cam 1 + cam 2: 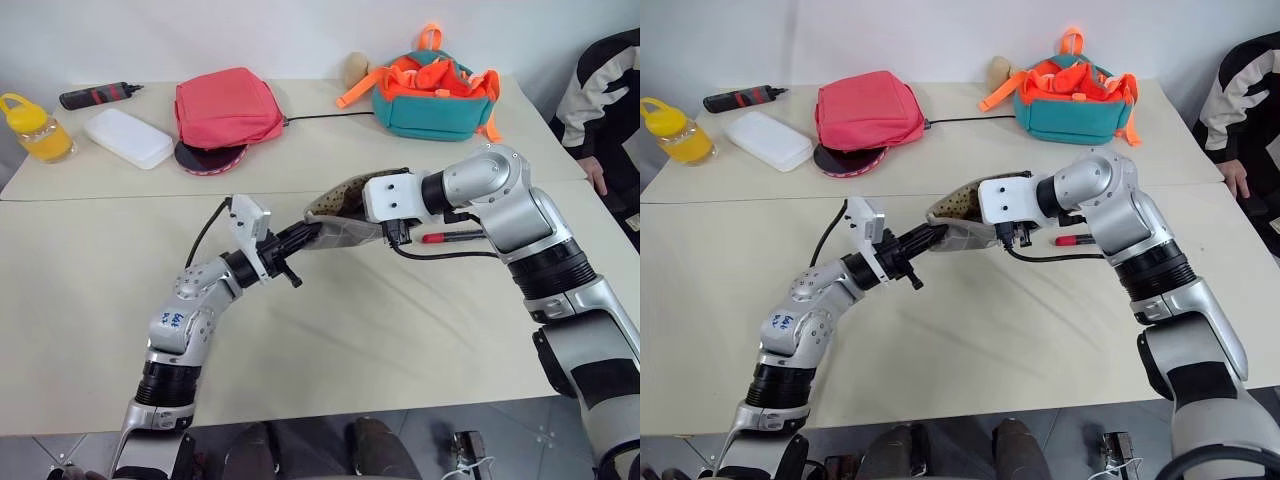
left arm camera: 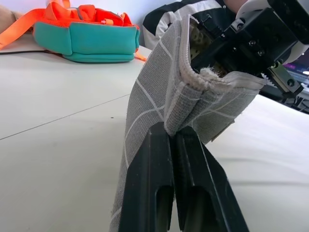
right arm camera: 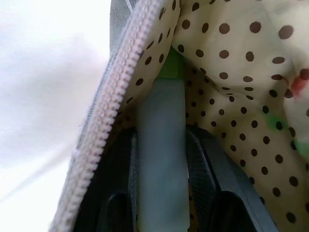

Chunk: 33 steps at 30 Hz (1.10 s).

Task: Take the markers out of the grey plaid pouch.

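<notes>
Right gripper [image 3: 161, 145] inside grey plaid pouch [image 2: 159, 101] clamps green marker [image 3: 161, 150].

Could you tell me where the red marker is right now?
The red marker lies on the table on the robot's right, just behind its right forearm and beside the pouch.

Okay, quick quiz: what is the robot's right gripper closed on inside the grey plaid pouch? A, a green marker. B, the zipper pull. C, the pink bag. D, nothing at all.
A: in the right wrist view the right gripper has its two black fingers on either side of the pale green marker, inside the dotted lining of the grey plaid pouch.
</notes>
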Available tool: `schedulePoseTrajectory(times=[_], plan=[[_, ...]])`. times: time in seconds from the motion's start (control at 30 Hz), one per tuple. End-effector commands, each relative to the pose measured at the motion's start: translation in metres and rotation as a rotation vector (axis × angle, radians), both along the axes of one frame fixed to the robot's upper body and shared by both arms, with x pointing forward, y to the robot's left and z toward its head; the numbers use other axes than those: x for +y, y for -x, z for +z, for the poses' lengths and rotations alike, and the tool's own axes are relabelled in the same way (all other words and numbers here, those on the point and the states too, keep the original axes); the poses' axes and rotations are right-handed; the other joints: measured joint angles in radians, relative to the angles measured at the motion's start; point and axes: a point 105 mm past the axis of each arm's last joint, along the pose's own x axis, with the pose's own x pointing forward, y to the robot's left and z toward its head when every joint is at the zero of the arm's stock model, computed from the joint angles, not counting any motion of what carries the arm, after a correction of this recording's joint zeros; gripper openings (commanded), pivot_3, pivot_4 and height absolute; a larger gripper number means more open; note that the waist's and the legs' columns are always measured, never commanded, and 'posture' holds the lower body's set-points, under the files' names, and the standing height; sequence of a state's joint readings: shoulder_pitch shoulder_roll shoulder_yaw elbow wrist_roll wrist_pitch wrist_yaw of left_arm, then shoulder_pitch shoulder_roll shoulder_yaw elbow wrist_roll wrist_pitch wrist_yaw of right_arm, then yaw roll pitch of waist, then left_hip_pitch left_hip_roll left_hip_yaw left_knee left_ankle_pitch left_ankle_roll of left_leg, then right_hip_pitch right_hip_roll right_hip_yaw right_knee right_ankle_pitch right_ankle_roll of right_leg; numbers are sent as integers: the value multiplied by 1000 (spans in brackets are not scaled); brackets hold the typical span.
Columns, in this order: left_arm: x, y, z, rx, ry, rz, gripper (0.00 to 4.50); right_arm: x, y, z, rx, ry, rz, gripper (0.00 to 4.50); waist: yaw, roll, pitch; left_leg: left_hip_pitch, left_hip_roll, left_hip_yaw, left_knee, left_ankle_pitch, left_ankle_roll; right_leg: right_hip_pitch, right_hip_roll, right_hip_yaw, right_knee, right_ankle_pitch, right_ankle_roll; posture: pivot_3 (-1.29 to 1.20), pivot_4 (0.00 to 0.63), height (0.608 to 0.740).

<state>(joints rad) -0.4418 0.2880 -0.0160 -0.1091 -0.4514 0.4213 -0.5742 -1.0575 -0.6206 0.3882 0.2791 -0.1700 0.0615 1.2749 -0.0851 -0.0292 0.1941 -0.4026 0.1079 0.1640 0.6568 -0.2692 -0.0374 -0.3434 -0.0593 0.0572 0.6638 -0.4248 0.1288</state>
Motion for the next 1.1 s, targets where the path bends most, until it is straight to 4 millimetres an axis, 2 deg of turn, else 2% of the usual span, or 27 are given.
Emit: schedulePoseTrajectory(times=[0.03,0.1,0.17,0.27,0.33,0.37,0.43,0.5,0.57,0.7,0.8,0.9,1.03,1.1], plan=[[-5,3,-24,27,-101,7,0,10,10,38,-75,-119,52,1039,0,0,0,0,0,0,0,0,0,0,0,0,0,0,0,0,150,740],[-2,0,-24,31,-88,32,0,8,11,41,-78,-126,50,1039,-2,0,0,0,0,0,0,0,0,0,0,0,0,0,0,0,150,740],[4,-6,-13,54,22,78,0,4,8,40,-90,-122,41,1039,-1,0,0,0,0,0,0,0,0,0,1,0,1,0,0,0,150,740],[9,-12,6,86,189,96,0,-5,5,15,-93,-37,34,1039,1,0,0,0,0,0,1,0,0,0,0,0,1,0,0,0,150,740],[8,-14,20,112,298,78,0,0,12,-8,-72,14,80,1039,2,0,0,0,0,-1,2,0,0,1,0,0,1,0,0,0,150,740],[6,-11,23,113,306,55,0,5,16,-20,-55,25,101,1039,2,0,0,0,0,-1,2,0,0,1,0,-1,1,0,0,0,150,740],[2,-8,23,115,289,28,0,12,20,-29,-47,25,119,1039,2,0,0,0,0,-2,2,0,0,1,0,-1,0,0,0,0,150,740],[0,-7,20,130,281,20,0,15,19,-25,-77,19,122,1039,-3,0,0,-1,0,-1,2,0,0,0,0,0,1,0,0,0,150,740],[-2,-4,14,129,221,13,0,20,16,-11,-118,-31,126,1039,-5,0,0,-1,0,-1,3,0,0,0,1,0,2,0,0,0,150,740],[-6,5,-16,111,-2,-14,0,12,12,15,-181,-32,111,1039,-4,0,0,0,1,-1,5,0,0,1,2,0,3,0,0,0,150,740],[-3,4,-18,110,3,1,0,4,9,33,-209,-24,96,1039,0,0,0,-1,1,-1,5,0,1,1,1,0,3,0,0,0,150,740],[-2,1,-17,107,18,22,0,4,12,44,-195,-48,103,1039,2,0,0,-1,0,-2,5,0,1,1,0,-1,3,0,0,0,150,740],[-2,-1,-17,100,16,32,0,0,15,49,-132,-77,74,1039,2,0,0,-1,0,-1,5,0,1,1,1,0,3,0,0,0,150,740],[-2,0,-19,102,14,29,0,-7,8,42,-119,-56,28,1039,1,0,0,-1,0,-1,5,0,1,1,1,0,4,0,0,0,150,740]])
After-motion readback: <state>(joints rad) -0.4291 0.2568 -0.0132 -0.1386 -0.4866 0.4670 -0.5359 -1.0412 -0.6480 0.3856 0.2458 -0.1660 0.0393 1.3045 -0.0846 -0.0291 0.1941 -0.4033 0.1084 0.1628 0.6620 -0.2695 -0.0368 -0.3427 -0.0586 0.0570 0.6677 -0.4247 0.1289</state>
